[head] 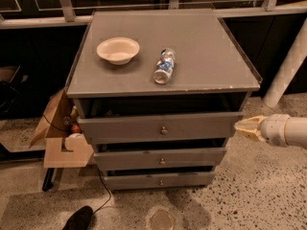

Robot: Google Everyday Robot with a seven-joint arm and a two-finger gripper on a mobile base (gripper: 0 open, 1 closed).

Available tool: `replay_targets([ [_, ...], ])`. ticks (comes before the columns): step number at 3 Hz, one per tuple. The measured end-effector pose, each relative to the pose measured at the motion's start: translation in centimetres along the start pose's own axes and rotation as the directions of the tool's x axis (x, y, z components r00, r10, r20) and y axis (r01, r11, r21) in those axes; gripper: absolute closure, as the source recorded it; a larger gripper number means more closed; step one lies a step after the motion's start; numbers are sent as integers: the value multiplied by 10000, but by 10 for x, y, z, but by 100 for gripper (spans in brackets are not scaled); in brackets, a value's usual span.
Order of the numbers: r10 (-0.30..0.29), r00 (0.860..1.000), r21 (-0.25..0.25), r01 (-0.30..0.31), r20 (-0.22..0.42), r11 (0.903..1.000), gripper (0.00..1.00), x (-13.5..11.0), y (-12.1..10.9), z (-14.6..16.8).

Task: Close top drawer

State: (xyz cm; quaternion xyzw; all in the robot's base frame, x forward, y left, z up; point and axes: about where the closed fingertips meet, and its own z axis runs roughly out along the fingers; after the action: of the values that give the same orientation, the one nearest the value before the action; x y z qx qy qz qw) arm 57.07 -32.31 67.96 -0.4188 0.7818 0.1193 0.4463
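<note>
The top drawer [160,127] is a wide grey front with a small round metal knob [164,130]. It stands pulled out a little from the grey cabinet, with a dark gap above it. My gripper [242,127] is at the right, its tan fingertips pointing left just beside the drawer front's right end, at the same height. The white arm runs off the right edge.
A pale bowl [118,50] and a metal can [163,66] lying on its side rest on the cabinet top [206,47]. Two narrower drawers [161,160] sit below. A cardboard box [57,133] leans at the cabinet's left. A white post [288,66] stands at the right.
</note>
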Motion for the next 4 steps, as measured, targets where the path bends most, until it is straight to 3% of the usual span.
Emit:
replay_targets([
  [1, -2, 10000, -16, 2, 4, 10000, 62, 0, 0, 0],
  [2, -199, 9998, -851, 196, -31, 9962, 65, -3, 7, 6],
  [3, -662, 9957, -1885, 529, -651, 9807, 88, -1, -15, 10],
  [4, -1004, 9927, -2185, 835, -671, 9723, 91, -14, -28, -11],
])
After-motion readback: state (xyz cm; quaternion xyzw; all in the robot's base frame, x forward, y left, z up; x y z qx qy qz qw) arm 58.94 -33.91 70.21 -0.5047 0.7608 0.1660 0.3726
